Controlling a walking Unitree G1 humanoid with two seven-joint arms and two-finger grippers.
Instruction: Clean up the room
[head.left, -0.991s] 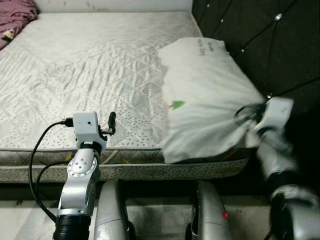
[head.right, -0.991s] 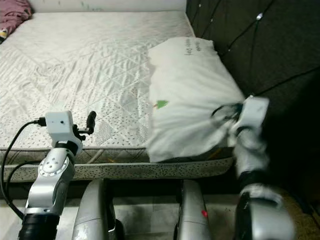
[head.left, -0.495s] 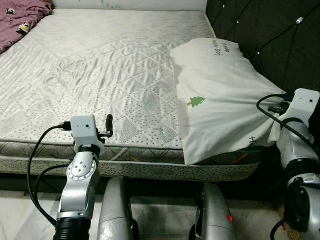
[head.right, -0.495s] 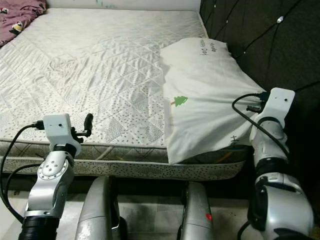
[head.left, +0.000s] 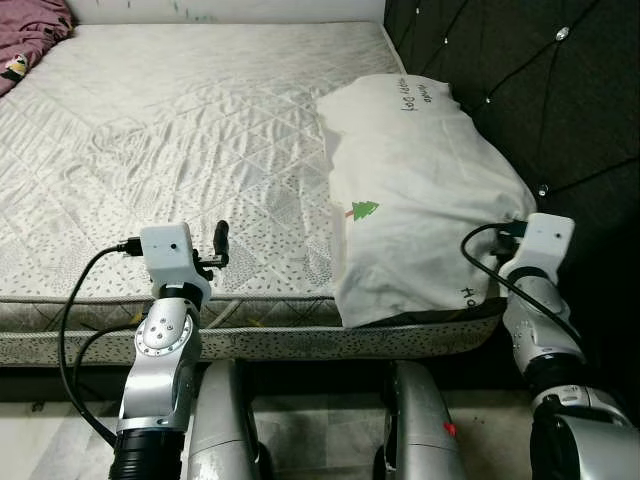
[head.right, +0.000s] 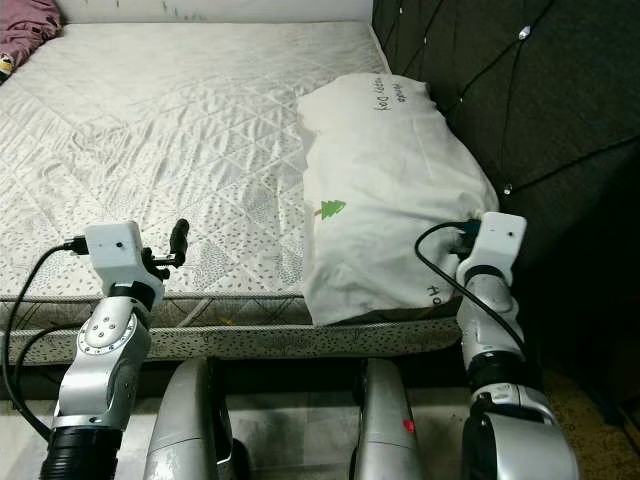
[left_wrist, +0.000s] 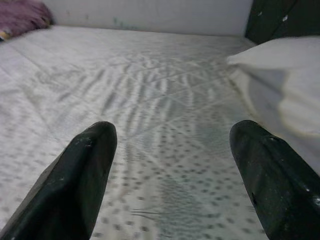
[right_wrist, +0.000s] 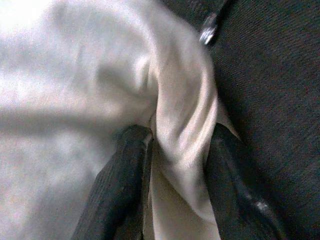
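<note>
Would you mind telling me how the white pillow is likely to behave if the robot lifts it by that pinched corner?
The pillow looks soft: fabric bunches between the right gripper fingers, so it will probably sag. It seems plump yet light. Its near edge overhangs the mattress, so it may slide off.

A white printed pillow (head.left: 415, 190) lies on the right side of the quilted white mattress (head.left: 170, 130) before me, against the dark tufted headboard (head.left: 530, 90). A crumpled purple blanket (head.left: 30, 35) sits at the far left corner.
</note>
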